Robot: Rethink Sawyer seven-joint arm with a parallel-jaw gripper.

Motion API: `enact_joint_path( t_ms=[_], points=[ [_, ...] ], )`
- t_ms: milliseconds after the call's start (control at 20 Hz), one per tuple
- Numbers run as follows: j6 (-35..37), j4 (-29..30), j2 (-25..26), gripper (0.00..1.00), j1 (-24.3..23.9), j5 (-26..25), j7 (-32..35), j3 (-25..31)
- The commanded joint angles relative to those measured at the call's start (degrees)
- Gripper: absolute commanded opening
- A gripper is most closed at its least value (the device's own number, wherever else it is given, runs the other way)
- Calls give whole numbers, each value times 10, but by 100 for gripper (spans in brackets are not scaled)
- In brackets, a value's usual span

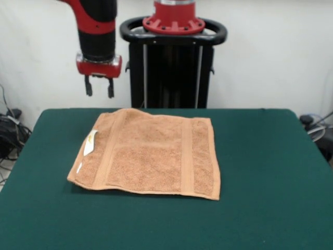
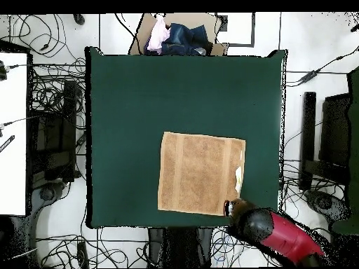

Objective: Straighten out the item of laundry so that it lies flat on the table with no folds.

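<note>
The bench (image 1: pixel 270 172) is a broad rectangle topped with dark green felt, much wider than what lies on it, standing on a pale floor with a plain white wall (image 1: pixel 270 52) behind. Black cables (image 2: pixel 49 105) sprawl in loops over the floor on both sides, and past one long edge of the bench sits a cardboard box (image 2: pixel 184 35) holding bundled pink and dark blue cloth. The towel (image 1: pixel 151 156) is orange-tan terry, nubbly in its pile, roughly square, and spread out flat near the middle of the bench, somewhat toward the robot's side. Two smoother woven bands (image 1: pixel 187 156) run across it, one near each of two opposite edges, and a small white label (image 1: pixel 90 142) sticks out from one edge, where the corner looks slightly uneven. The red and black arm (image 1: pixel 96 31) hangs above the bench's edge, just off one towel corner, clear of the cloth. Its pincer (image 1: pixel 99 86) points straight down with its two short dark fingers (image 1: pixel 88 86) wide apart, holding nothing.
</note>
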Motion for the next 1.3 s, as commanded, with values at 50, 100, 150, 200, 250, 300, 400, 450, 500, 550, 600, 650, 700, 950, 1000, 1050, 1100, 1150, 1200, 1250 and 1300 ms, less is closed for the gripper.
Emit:
enact_joint_path(
  t_ms=[50, 100, 150, 200, 250, 300, 400, 450, 500, 550, 600, 650, 700, 950, 1000, 1050, 1100, 1150, 1200, 1250, 1300],
  points=[
    [-12, -16, 30, 100, 94, 97, 201, 32],
    [-8, -18, 30, 100, 104, 109, 205, 27],
    [-10, -13, 30, 100, 102, 119, 204, 30],
    [-12, -8, 30, 100, 101, 129, 204, 34],
    [-24, -2, 30, 100, 101, 137, 205, 35],
    [-35, 1, 31, 100, 100, 142, 203, 36],
    [-57, 8, 33, 0, 98, 152, 199, 40],
    [-67, 11, 36, 0, 100, 158, 199, 40],
    [-74, 11, 39, 0, 101, 164, 199, 41],
    [-85, 11, 42, 0, 107, 169, 202, 37],
    [-96, 10, 46, 0, 114, 174, 205, 33],
    [-101, 7, 49, 0, 117, 178, 206, 32],
    [-111, 2, 61, 0, 116, 183, 205, 35],
    [-148, 6, 86, 0, 105, 205, 200, 62],
    [-145, 5, 86, 0, 107, 210, 198, 62],
    [-142, 2, 89, 0, 110, 215, 195, 61],
    [-139, -1, 91, 0, 113, 219, 192, 60],
    [-139, -5, 98, 0, 115, 222, 187, 60],
    [-142, -9, 106, 0, 117, 224, 183, 60],
    [-145, -16, 117, 0, 115, 225, 178, 63],
    [-150, -21, 129, 0, 112, 224, 173, 65]
  ],
)
